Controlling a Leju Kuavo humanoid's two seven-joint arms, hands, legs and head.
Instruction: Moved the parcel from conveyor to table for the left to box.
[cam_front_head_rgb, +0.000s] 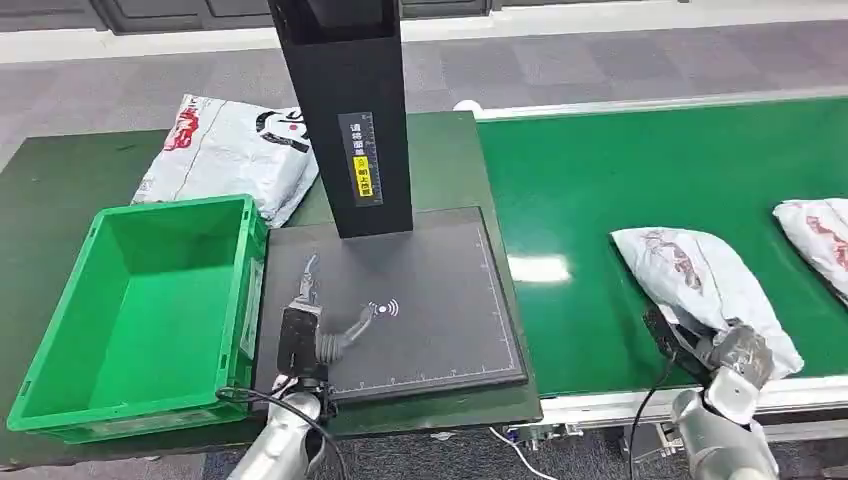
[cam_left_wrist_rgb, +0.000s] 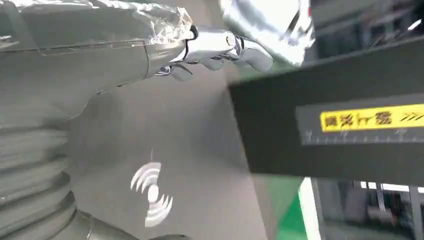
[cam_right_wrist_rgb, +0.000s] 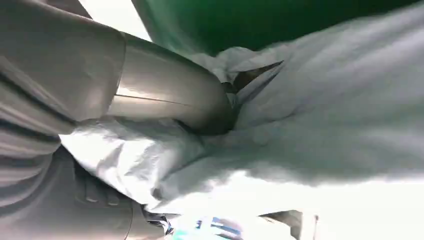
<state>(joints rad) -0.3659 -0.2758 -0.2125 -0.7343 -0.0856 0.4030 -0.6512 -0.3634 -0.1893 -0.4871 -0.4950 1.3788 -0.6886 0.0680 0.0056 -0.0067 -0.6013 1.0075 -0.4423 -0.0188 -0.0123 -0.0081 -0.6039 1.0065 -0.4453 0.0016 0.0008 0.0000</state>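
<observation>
A white parcel with red print lies on the green conveyor, near its front edge. My right hand is at the parcel's near end and grips it. In the right wrist view the thumb digs into the crumpled parcel. My left hand hovers open over the black scanner pad on the table, fingers stretched forward and thumb out to the side. The left wrist view shows its fingers above the pad, holding nothing.
A green crate stands empty left of the pad. A black scanner column rises from the pad's far edge. Another white parcel lies on the table behind the crate. A further parcel lies at the conveyor's right edge.
</observation>
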